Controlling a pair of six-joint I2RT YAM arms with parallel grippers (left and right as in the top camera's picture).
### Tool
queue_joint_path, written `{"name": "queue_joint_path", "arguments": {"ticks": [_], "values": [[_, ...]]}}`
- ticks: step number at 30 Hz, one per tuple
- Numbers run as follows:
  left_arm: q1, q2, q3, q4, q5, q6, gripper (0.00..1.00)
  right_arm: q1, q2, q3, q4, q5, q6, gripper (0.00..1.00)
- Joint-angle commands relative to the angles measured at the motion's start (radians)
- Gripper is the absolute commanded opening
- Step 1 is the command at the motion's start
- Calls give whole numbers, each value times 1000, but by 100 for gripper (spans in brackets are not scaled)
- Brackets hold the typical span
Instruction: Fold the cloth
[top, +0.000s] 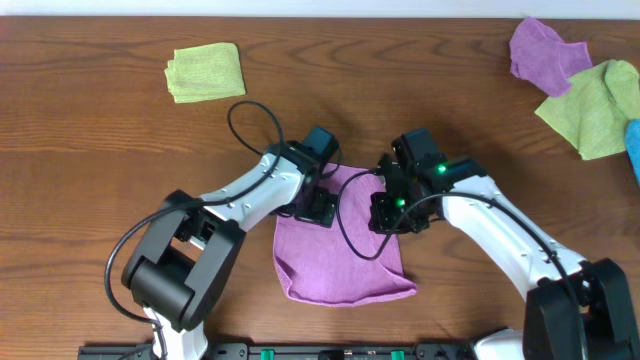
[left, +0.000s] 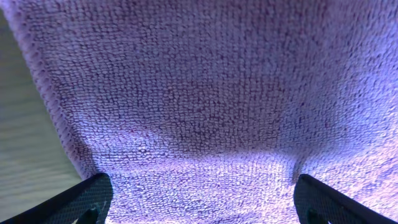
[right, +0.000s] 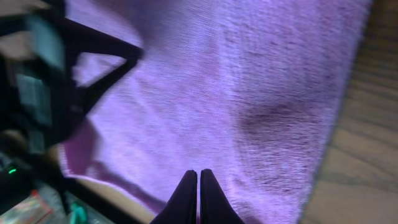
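Note:
A purple cloth (top: 345, 262) lies on the wooden table at front centre, with a fold along its lower left edge. My left gripper (top: 318, 207) rests over the cloth's upper left part. Its fingers are wide apart and open, and cloth (left: 205, 93) fills the left wrist view between them (left: 202, 205). My right gripper (top: 390, 215) is over the cloth's upper right part. Its fingers (right: 198, 174) are pressed together and shut just above the cloth (right: 249, 93), with nothing seen between them.
A folded green cloth (top: 205, 72) lies at the back left. A purple cloth (top: 545, 50), a yellow-green cloth (top: 598, 108) and a blue item (top: 634, 150) lie at the back right. The left arm's gripper shows in the right wrist view (right: 37, 81).

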Motion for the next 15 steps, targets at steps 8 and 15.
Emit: {"name": "queue_joint_path", "arguments": {"ticks": [8,15], "values": [[96,54,-20,17,13,-10,95,62,-19,-148,180,-8,-21,5],[94,54,-19,37,28,-11,95,169,-19,-148,253,-92,33,5]]}}
